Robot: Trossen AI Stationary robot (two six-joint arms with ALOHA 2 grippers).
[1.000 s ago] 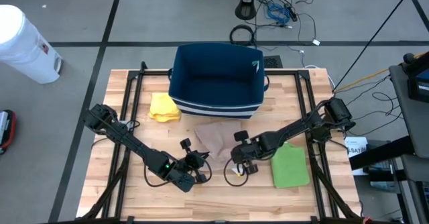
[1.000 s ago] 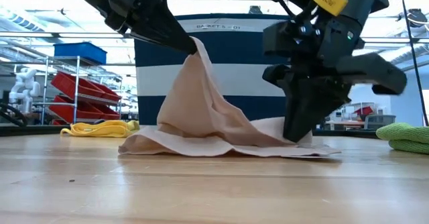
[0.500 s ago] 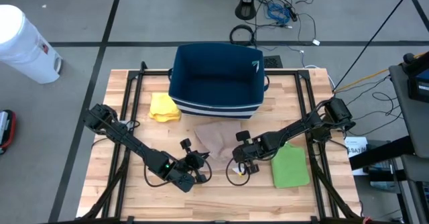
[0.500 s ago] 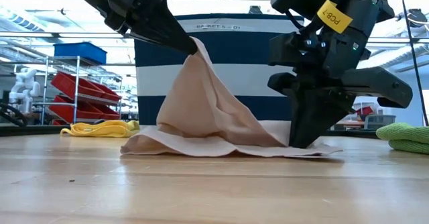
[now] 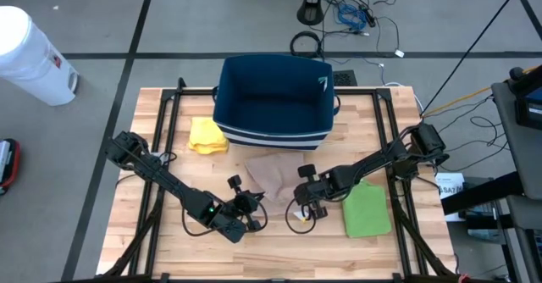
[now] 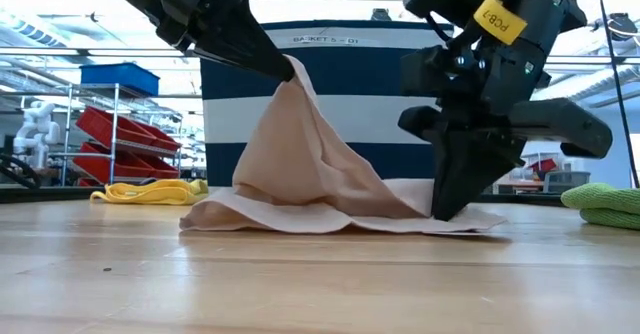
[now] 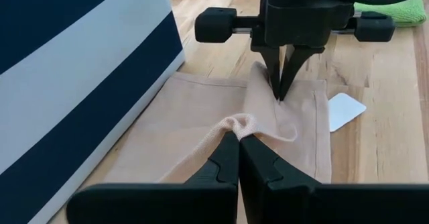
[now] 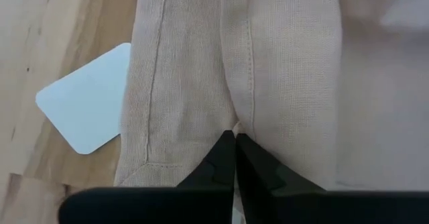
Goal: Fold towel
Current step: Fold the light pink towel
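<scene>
Now both claws pinch the towel (image 6: pixel 320 174). Left claw (image 7: pixel 239 138) holds its corner raised. Right claw (image 8: pixel 234 138) grips the hem flat on the table, to the right of the left.

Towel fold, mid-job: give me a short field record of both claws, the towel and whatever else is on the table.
towel: beige towel, one part lifted into a peak, the rest flat on the table
left claw: shut on towel, holding the raised peak
right claw: shut on towel, pinching it down at table level near a hem
basket: navy basket with white stripe, behind the towel
yellow cloth: beside the basket, on the left arm's side
green cloth: on the right arm's side
white card: partly under the towel's edge
</scene>
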